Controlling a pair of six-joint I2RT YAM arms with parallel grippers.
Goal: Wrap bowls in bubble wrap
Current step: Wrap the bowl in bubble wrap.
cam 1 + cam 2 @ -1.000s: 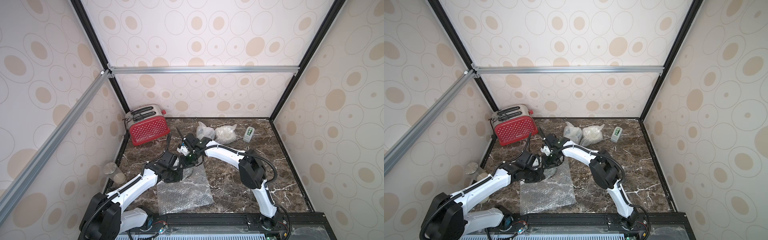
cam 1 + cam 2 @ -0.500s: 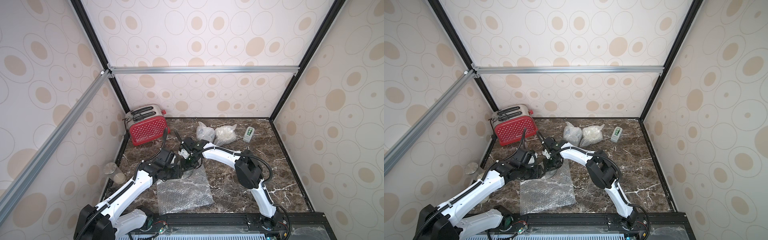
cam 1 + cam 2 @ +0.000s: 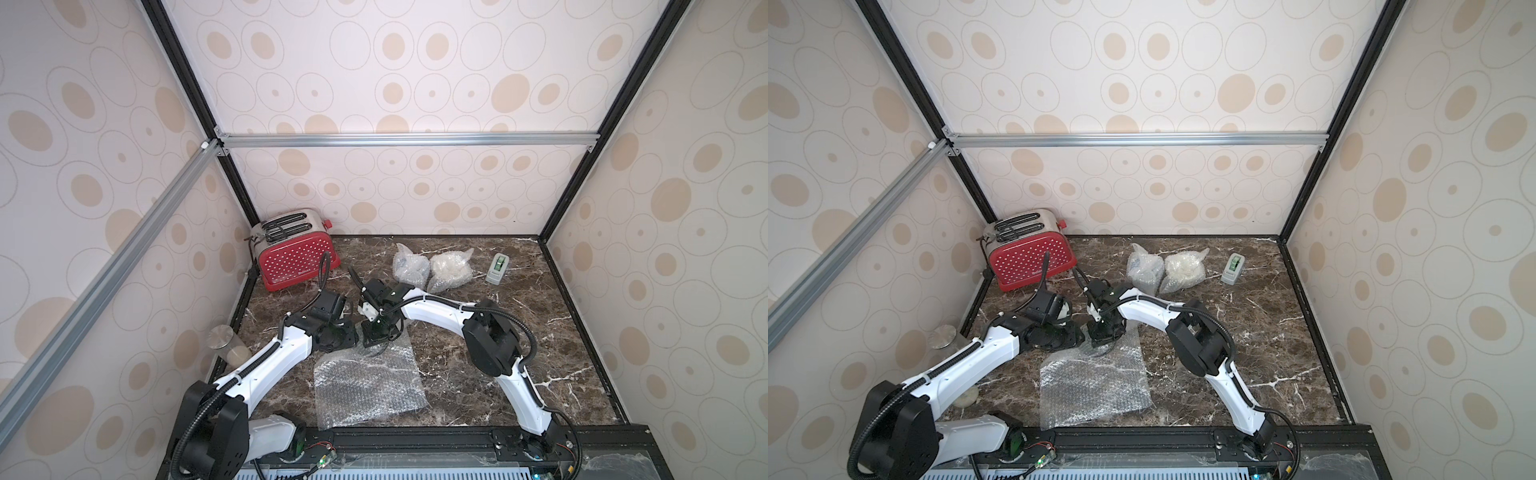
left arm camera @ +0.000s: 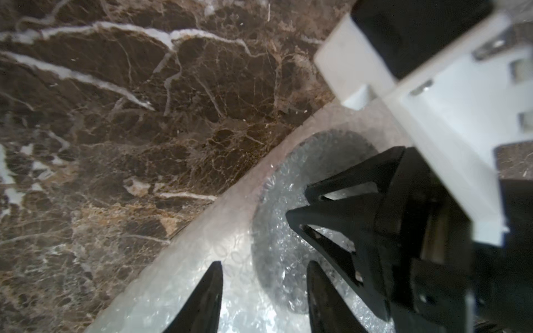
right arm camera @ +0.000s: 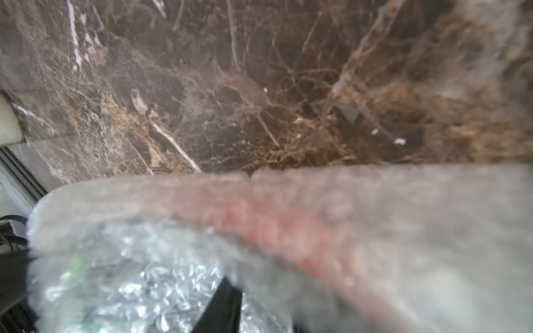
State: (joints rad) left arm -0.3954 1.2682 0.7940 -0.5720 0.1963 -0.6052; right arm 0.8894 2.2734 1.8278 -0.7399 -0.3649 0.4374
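Note:
A clear sheet of bubble wrap (image 3: 368, 386) lies on the marble table (image 3: 478, 374) near the front, shown in both top views, and its far edge is lifted. My right gripper (image 3: 375, 337) is shut on that lifted edge. Wrap drapes over one right finger (image 5: 223, 302) and hides the other. My left gripper (image 4: 265, 291) is open beside it, fingers apart above the wrap. A round dark shape, apparently a bowl (image 4: 271, 245), shows through the wrap; its pattern cannot be made out. Two wrapped bundles (image 3: 409, 266) (image 3: 451, 268) sit at the back.
A red toaster (image 3: 295, 253) stands at the back left, close behind my left arm. A grey tape dispenser (image 3: 497, 269) lies at the back right. A glass jar (image 3: 222, 340) stands by the left wall. A cream disc (image 3: 965, 397) lies under the left arm.
My left gripper has gone from shut to open at the sheet's far edge. The right gripper has stayed at that edge, its jaws a little narrower.

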